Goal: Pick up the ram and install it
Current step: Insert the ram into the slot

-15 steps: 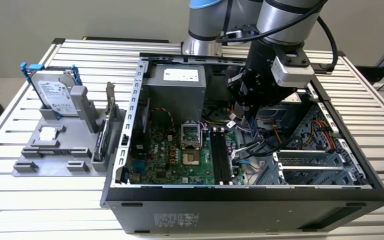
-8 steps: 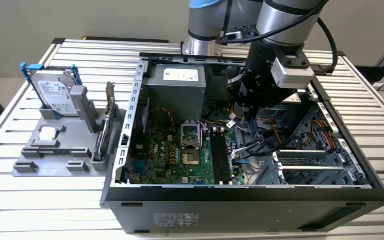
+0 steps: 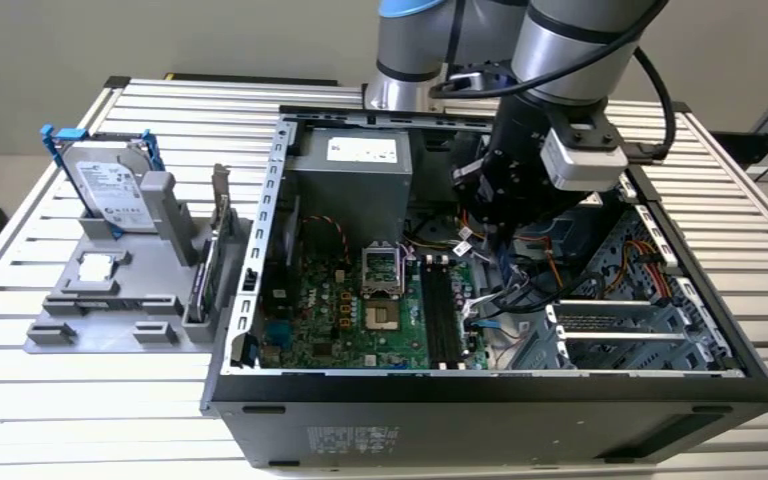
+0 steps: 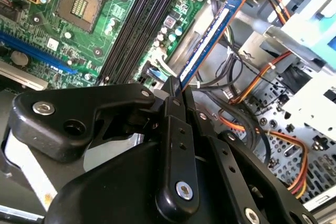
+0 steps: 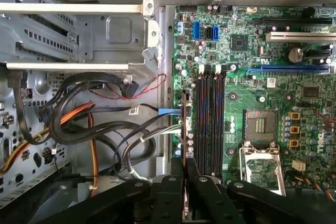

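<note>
Inside the open computer case (image 3: 518,385) on the tabletop (image 3: 77,380), above the green motherboard (image 5: 273,108), the tool (image 4: 176,95) grips the ram (image 4: 207,38) edge-on, just beside the black memory slots (image 5: 210,119).

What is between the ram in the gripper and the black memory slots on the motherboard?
In the first wrist view, the ram stands beside the memory slots; between them is a strip of green board with small capacitors.
</note>
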